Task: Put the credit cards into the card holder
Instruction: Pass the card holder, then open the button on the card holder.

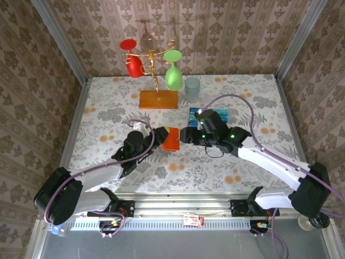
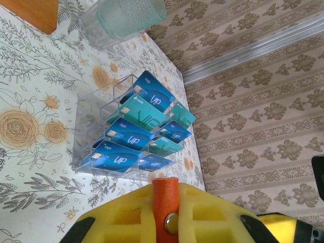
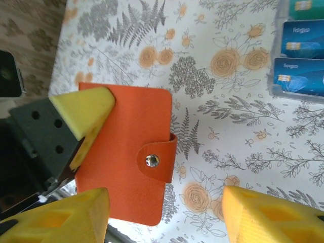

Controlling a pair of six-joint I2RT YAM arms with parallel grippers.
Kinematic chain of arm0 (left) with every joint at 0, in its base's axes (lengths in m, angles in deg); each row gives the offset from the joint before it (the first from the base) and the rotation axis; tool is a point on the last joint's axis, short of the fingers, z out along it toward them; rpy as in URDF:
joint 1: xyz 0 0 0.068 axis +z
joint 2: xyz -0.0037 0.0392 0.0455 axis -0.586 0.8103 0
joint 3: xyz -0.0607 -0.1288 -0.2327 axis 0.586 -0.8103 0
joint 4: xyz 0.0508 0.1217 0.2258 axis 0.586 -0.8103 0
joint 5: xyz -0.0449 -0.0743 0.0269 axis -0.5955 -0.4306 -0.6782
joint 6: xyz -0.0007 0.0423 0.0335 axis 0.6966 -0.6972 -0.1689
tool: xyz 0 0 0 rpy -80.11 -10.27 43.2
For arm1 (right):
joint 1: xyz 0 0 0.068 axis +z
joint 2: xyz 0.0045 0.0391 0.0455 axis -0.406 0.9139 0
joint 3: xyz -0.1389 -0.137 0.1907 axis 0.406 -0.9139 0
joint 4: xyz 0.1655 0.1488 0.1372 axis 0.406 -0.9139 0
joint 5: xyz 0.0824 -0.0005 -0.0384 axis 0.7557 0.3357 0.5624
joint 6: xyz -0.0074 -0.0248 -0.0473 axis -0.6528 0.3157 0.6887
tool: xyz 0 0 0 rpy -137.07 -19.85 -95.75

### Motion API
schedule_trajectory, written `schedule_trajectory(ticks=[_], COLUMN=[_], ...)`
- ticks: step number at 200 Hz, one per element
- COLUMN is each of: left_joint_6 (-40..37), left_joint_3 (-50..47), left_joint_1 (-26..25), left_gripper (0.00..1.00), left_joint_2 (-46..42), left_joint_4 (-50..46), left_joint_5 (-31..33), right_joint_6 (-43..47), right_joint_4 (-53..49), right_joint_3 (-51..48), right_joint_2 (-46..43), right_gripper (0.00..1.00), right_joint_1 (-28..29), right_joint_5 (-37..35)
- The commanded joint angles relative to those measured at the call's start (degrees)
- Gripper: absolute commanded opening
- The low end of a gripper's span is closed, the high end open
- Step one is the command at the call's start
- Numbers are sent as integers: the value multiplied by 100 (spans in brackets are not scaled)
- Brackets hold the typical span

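card holder (image 3: 126, 152) is held over the middle of the table (image 1: 108, 113), orange-red and folded, its strap snapped down over the front. the left gripper (image 2: 166, 215) is clamped on one edge of it, yellow pads pressed together on the leather. the right gripper (image 3: 164, 215) hangs over the holder's strap side with its jaws apart, holding nothing. the holder is raised well off the cloth.

the credit cards (image 2: 136, 134), blue and teal, lie in tiers in a clear rack (image 2: 83, 152) to the right of the holder, none of them in it.

the risk is likely the snap: with only an edge pinched, a tug on the strap could twist the holder in the pads or pull it free. the rack looks light, so a poor pinch on a thin card might drag it or tip its neighbours.

the table wears a pale floral cloth, patterned wallpaper panels close in three sides, and at the back stand a tumbler (image 1: 192, 88) and a wooden stand base (image 1: 158, 99) carrying a red glass (image 1: 131, 56) and a green glass (image 1: 173, 73).
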Motion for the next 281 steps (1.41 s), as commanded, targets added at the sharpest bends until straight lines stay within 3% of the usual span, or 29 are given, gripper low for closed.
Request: schedule_trajectory(ticks=[1,58,126,171,209,240,281], left_joint_6=[87,105,99,71,53,160,491], left_joint_3=[-24,-5,20,93,99,100,100], left_joint_1=[-65,-160,-241,-261,-252,-174,21], left_gripper=[0,0,0,0,0,0,0], left_joint_2=[-24,-68,-50,-7,70,207,284], left_joint_4=[273,266,259,303,324,555,960], left_joint_5=[128,247,399,376,409,389,273], right_joint_6=[380,353,76,-52,84,73,-400], right_joint_4=[-420,-137,62,169,-13,34,782], right_joint_3=[420,718,-222,-1111,-1322,-1462,-1677], right_joint_2=[412,1281,1298,1010,229,-408,-1053], right_gripper=[61,58,18,15,24,36,64], right_joint_1=[226,305,289,-114,-339,-492,-530], right_joint_5=[-582,-801,-1202,-1216,-965,-454,404])
